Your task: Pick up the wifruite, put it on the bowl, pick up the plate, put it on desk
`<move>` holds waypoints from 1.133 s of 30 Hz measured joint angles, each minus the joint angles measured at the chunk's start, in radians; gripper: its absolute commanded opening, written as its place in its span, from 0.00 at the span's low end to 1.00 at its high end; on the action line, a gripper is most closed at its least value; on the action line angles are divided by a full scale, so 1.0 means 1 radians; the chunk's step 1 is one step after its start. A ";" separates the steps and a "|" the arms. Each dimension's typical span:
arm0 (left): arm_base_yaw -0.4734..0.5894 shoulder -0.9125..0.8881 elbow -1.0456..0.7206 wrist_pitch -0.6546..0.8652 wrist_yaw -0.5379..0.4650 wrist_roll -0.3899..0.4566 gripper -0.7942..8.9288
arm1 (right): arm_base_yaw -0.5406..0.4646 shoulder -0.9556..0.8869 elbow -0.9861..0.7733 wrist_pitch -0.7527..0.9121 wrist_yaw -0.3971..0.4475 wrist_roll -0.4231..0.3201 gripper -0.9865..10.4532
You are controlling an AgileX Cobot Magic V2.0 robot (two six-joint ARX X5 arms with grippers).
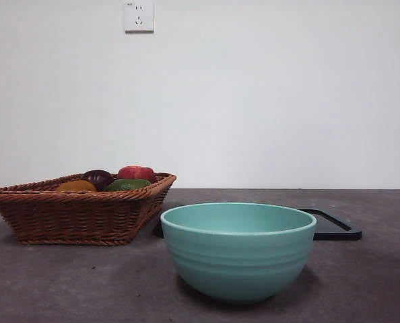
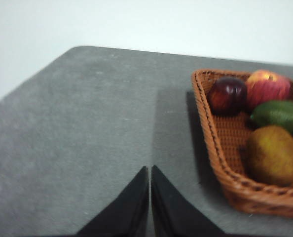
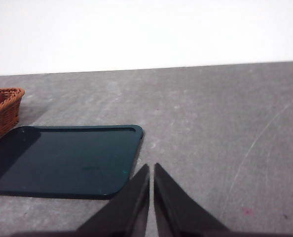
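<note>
The wifruite, orange-brown and dull, lies in a wicker basket at the left of the desk. The teal bowl stands near the front middle, with nothing showing inside it. Behind it to the right lies the plate, flat, dark and rectangular with rounded corners. My left gripper is shut and holds nothing, hovering over bare desk beside the basket. My right gripper is also shut and holds nothing, near the plate's corner. Neither gripper appears in the front view.
The basket also holds a dark purple fruit, a red fruit and a green one. A white wall with a socket rises behind the desk. The basket's end sits close to the plate.
</note>
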 measured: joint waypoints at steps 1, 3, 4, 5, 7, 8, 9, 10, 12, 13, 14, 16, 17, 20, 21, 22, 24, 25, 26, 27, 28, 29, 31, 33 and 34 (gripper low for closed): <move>0.000 0.000 0.000 0.000 0.000 -0.034 0.09 | 0.000 0.000 0.000 -0.003 0.004 0.014 0.09; 0.000 0.000 0.000 0.000 0.000 -0.097 0.09 | 0.000 0.000 0.000 -0.009 0.005 0.037 0.09; 0.000 0.000 0.000 0.000 0.000 -0.130 0.09 | 0.000 0.000 0.000 -0.013 0.004 0.052 0.09; 0.000 0.000 0.000 0.000 0.001 -0.157 0.09 | 0.000 0.000 0.000 -0.017 0.004 0.066 0.09; 0.000 0.000 0.000 -0.001 0.011 -0.209 0.09 | 0.000 0.000 0.000 -0.019 0.002 0.099 0.09; 0.000 0.000 0.001 -0.002 0.023 -0.228 0.09 | 0.000 0.000 0.000 -0.019 0.002 0.113 0.09; 0.000 0.000 0.003 -0.008 0.037 -0.248 0.09 | 0.000 0.000 0.000 -0.019 0.000 0.128 0.09; 0.000 0.000 0.012 -0.029 0.051 -0.266 0.09 | 0.000 0.000 0.002 -0.023 -0.003 0.141 0.09; 0.000 0.001 0.035 -0.086 0.064 -0.302 0.09 | 0.000 0.000 0.015 -0.032 -0.004 0.158 0.09; 0.000 0.002 0.051 -0.118 0.071 -0.323 0.09 | 0.000 0.000 0.033 -0.039 -0.004 0.166 0.09; 0.000 0.004 0.066 -0.138 0.079 -0.335 0.09 | 0.000 0.000 0.049 -0.042 -0.004 0.171 0.09; 0.000 0.014 0.108 -0.163 0.084 -0.354 0.09 | 0.000 0.000 0.097 -0.052 -0.004 0.176 0.09; 0.000 0.018 0.127 -0.166 0.086 -0.358 0.09 | 0.000 0.000 0.117 -0.056 -0.003 0.178 0.09; 0.000 0.045 0.197 -0.170 0.102 -0.365 0.09 | 0.000 0.018 0.187 -0.089 -0.003 0.179 0.09; 0.000 0.058 0.216 -0.171 0.113 -0.366 0.09 | 0.000 0.028 0.209 -0.105 -0.003 0.179 0.09; 0.000 0.078 0.244 -0.179 0.131 -0.365 0.09 | 0.000 0.047 0.240 -0.132 -0.003 0.179 0.09; 0.000 0.117 0.290 -0.197 0.169 -0.360 0.09 | 0.000 0.083 0.293 -0.179 -0.005 0.179 0.09; 0.000 0.143 0.316 -0.215 0.191 -0.354 0.09 | 0.000 0.106 0.327 -0.211 -0.012 0.178 0.09; 0.000 0.168 0.341 -0.231 0.212 -0.347 0.09 | 0.000 0.128 0.356 -0.237 -0.022 0.177 0.09; 0.000 0.194 0.366 -0.250 0.233 -0.335 0.09 | 0.000 0.152 0.389 -0.266 -0.033 0.173 0.09; 0.000 0.230 0.399 -0.272 0.261 -0.318 0.09 | 0.000 0.185 0.430 -0.302 -0.053 0.167 0.09; 0.000 0.259 0.425 -0.290 0.285 -0.302 0.09 | 0.000 0.213 0.463 -0.333 -0.071 0.158 0.09; 0.000 0.327 0.484 -0.329 0.338 -0.266 0.09 | 0.000 0.283 0.540 -0.403 -0.121 0.135 0.09; -0.002 0.385 0.534 -0.359 0.385 -0.233 0.09 | 0.000 0.345 0.602 -0.464 -0.161 0.112 0.09; -0.004 0.422 0.566 -0.377 0.417 -0.215 0.09 | 0.000 0.388 0.643 -0.507 -0.187 0.095 0.09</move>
